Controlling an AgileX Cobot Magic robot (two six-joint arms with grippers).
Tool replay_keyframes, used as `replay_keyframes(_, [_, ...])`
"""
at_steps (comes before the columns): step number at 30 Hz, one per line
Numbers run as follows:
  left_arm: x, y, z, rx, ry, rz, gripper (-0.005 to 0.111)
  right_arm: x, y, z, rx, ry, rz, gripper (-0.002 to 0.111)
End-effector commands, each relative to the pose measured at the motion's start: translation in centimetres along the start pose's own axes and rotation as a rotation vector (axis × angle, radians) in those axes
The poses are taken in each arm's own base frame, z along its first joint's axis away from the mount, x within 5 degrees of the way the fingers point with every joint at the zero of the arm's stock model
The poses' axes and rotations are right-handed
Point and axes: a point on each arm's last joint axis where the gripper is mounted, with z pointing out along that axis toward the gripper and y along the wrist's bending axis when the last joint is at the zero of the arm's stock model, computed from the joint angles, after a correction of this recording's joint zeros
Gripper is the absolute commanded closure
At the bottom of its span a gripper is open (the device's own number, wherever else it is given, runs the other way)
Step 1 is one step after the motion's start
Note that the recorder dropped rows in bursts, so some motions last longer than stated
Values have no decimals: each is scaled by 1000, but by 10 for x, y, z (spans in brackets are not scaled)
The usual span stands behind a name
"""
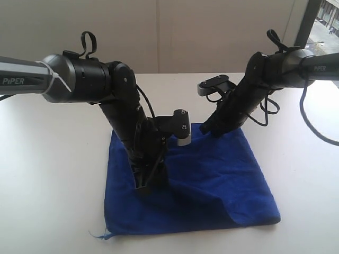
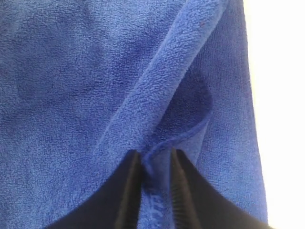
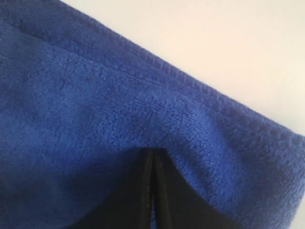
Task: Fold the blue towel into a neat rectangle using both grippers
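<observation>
Blue towel point(image 1: 196, 180) lies spread on white worktop point(image 1: 47, 174); left claw point(image 2: 155, 160) narrow, pinching a raised ridge of it; right claw point(image 3: 153, 155) closed near far hem; best lift both together, level, so edges line up.

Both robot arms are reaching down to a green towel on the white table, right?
Not quite. The towel is blue, not green, as the exterior view shows. The rest is right: the left arm and the right arm both reach down to it on the white table.
</observation>
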Motion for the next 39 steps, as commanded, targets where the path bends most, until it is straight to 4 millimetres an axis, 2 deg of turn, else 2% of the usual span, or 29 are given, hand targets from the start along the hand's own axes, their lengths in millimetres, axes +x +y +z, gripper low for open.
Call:
replay_keyframes(1, [2, -6, 2, 59, 33, 2, 103, 8, -6, 10, 14, 36, -11, 108])
replay_keyframes(2, [4, -7, 2, 69, 49, 12, 107, 8, -6, 10, 14, 36, -11, 108])
replay_keyframes(9, [14, -11, 0, 116, 158, 54, 107, 8, -6, 10, 14, 36, -11, 108])
replay_keyframes(26, [25, -25, -6, 272, 277, 62, 107, 8, -6, 10, 16, 32, -12, 108])
replay_keyframes(30, [30, -24, -7, 258, 349, 39, 107, 8, -6, 10, 16, 32, -12, 108])
replay_keyframes(39, [32, -27, -9, 293, 371, 22, 107, 8, -7, 10, 17, 30, -12, 108])
